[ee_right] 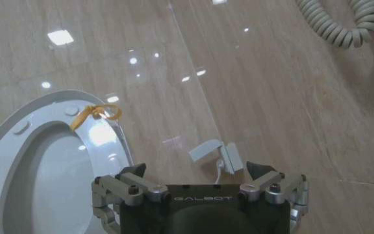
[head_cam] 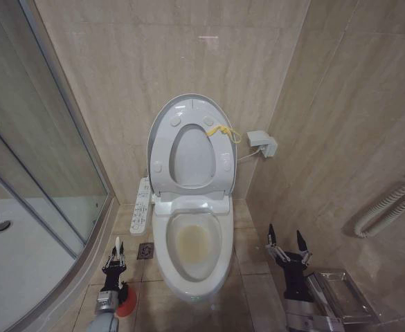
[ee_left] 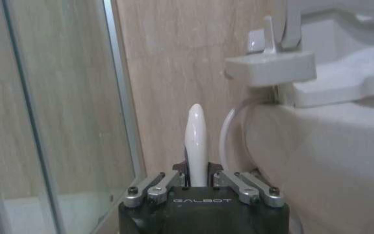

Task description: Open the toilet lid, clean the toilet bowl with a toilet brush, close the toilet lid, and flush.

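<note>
The toilet lid [head_cam: 188,105] stands raised against the wall, and the ring seat, a yellow cord [head_cam: 224,131] tied to it, is raised in front of it. Below lies the toilet bowl [head_cam: 192,273], open, with a yellowish stain inside. My left gripper [head_cam: 117,261] is low on the floor left of the bowl, shut on the cream handle of the toilet brush [head_cam: 118,243]. In the left wrist view the toilet brush [ee_left: 196,136] sticks up between the left gripper [ee_left: 196,176] jaws. Its head is hidden. My right gripper [head_cam: 287,243] hangs open right of the bowl, holding nothing.
A red holder cup [head_cam: 127,304] sits under my left arm. The button-strip panel [head_cam: 141,205] and a floor drain [head_cam: 145,250] lie left of the toilet, beside the glass shower wall [head_cam: 43,138]. On the right are a wall box [head_cam: 262,143], a coiled hose [head_cam: 389,204] and a clear rack [head_cam: 340,294].
</note>
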